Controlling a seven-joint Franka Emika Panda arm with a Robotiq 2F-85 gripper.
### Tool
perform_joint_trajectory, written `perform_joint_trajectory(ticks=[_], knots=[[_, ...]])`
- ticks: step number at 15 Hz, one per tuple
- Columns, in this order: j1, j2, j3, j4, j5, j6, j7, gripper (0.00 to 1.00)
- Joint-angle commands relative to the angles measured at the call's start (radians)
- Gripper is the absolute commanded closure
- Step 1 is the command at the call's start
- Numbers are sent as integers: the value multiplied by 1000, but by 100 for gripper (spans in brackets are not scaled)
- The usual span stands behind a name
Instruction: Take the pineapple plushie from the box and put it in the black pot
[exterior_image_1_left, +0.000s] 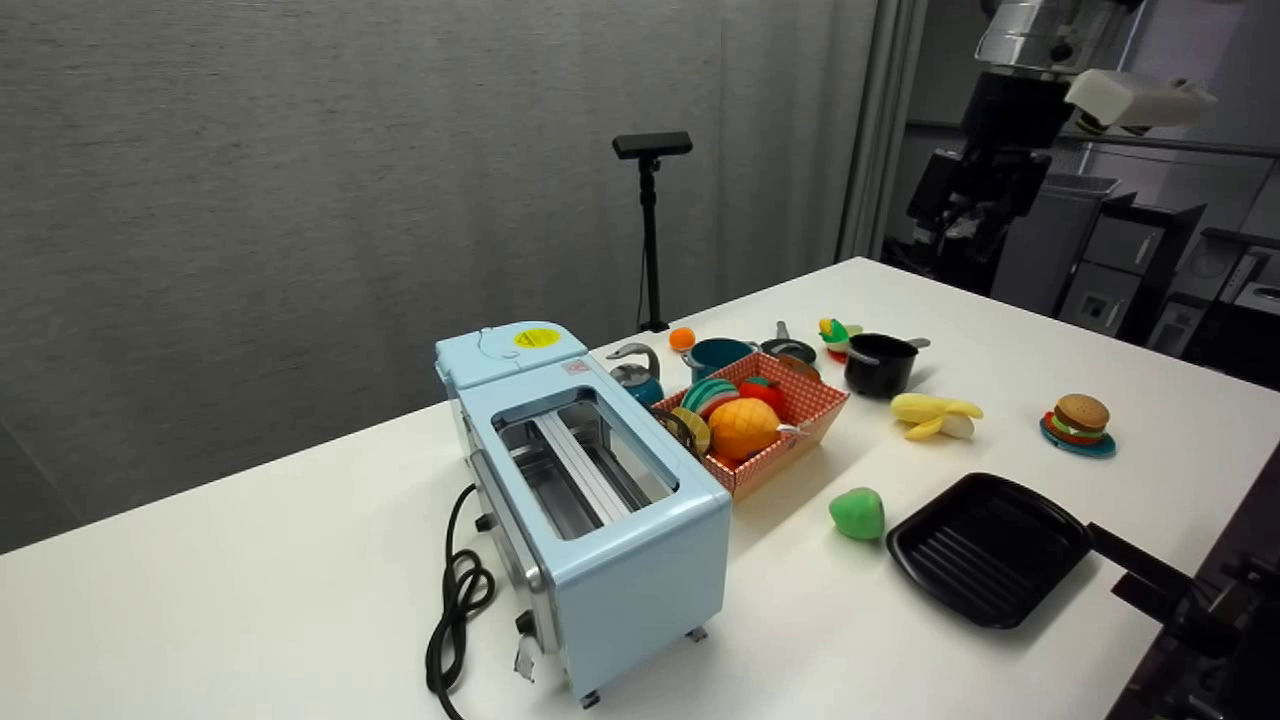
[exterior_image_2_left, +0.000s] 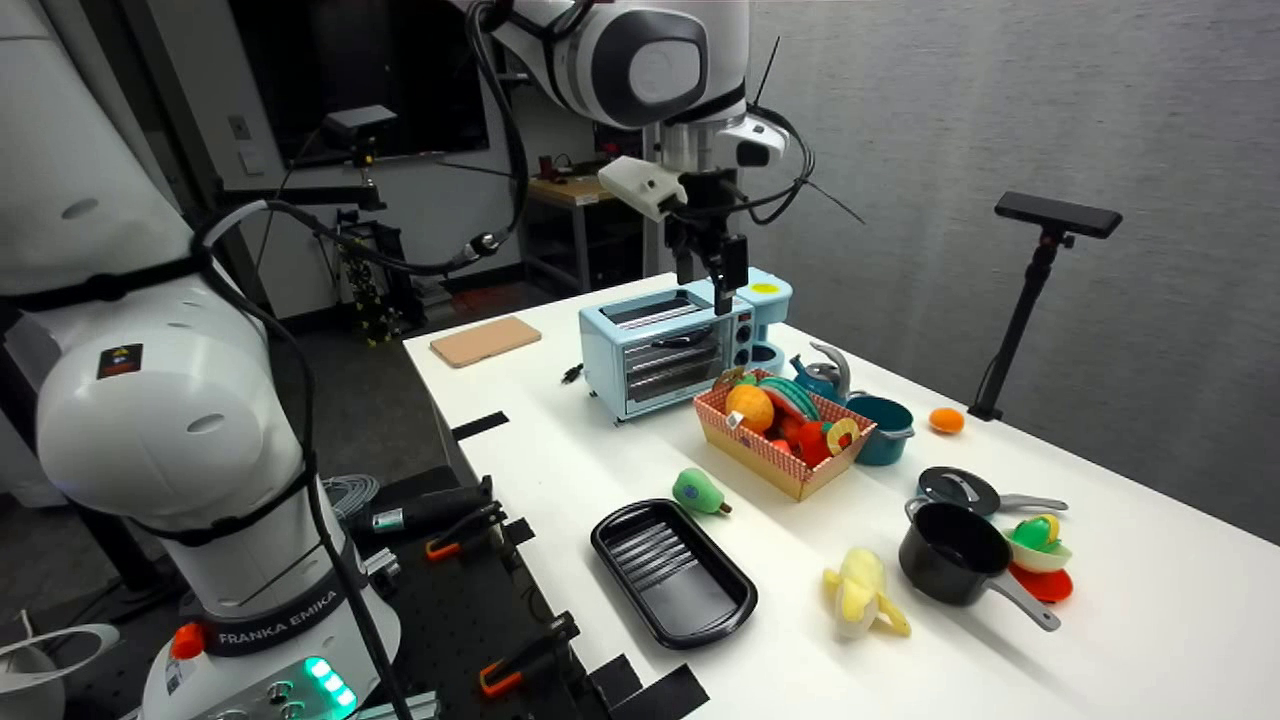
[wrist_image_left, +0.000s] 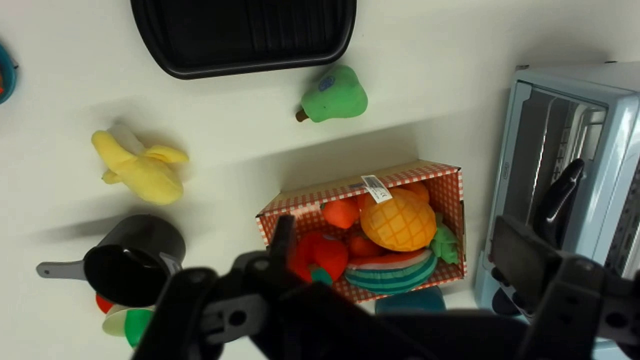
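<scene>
Lying in your box (exterior_image_2_left: 750, 457): one pineapple plushie (wrist_image_left: 397, 222), beside a toy watermelon (wrist_image_left: 392, 276). Off one end of the box: light-blue toaster (exterior_image_2_left: 662, 360). Off the box's opposite end: black pot (exterior_image_1_left: 878, 373), upright. Higher than the box, well apart: your gripper (wrist_image_left: 397, 235), fingers spread wide.

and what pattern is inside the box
The box has red-and-white checks inside, clearest in the wrist view.

White table (exterior_image_1_left: 250, 590), and on it: toaster (exterior_image_2_left: 668, 355), box (exterior_image_2_left: 745, 455), black pot (exterior_image_2_left: 940, 570), banana (exterior_image_2_left: 862, 590); pear (exterior_image_2_left: 700, 492) just beside grill pan (exterior_image_2_left: 680, 580); there's teal pot (exterior_image_2_left: 880, 447), kettle (exterior_image_2_left: 822, 378), orange (exterior_image_2_left: 946, 420), plate (exterior_image_1_left: 1100, 447), board (exterior_image_2_left: 487, 342)!
</scene>
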Motion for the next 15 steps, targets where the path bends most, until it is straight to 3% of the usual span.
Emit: perform_joint_trajectory(ticks=[1,15], knots=[[10,103,27,101,-19,-2,61,0],[34,323,43,283,-37,22,85,0]])
